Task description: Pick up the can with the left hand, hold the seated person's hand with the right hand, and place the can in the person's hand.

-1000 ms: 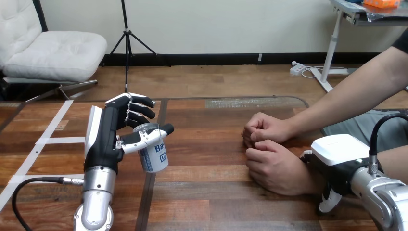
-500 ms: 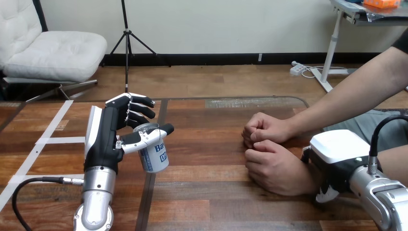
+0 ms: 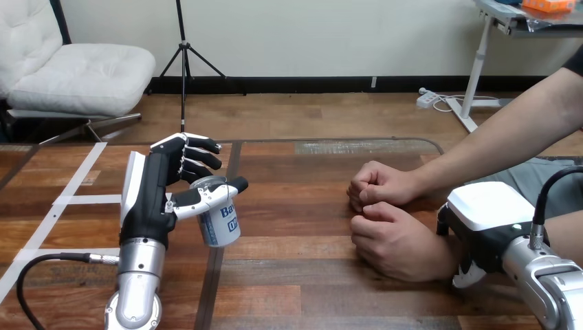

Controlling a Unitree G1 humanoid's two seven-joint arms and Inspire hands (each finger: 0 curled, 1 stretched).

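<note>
Head view, L hand [image 3: 146,206]: thumb + fingers wrapped round can [image 3: 221,224], held tilted above table [image 3: 309,282]; same as 1 s ago
R hand [image 3: 485,218]: still up against wrist of person's near fist [image 3: 392,240]; grip can't tell
Meaning: can well apart from that fist; handover prob waits on the hold

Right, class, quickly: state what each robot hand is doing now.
Left hand: closed on the can.
Right hand: cannot be told; it sits beside the person's nearer hand.
</note>
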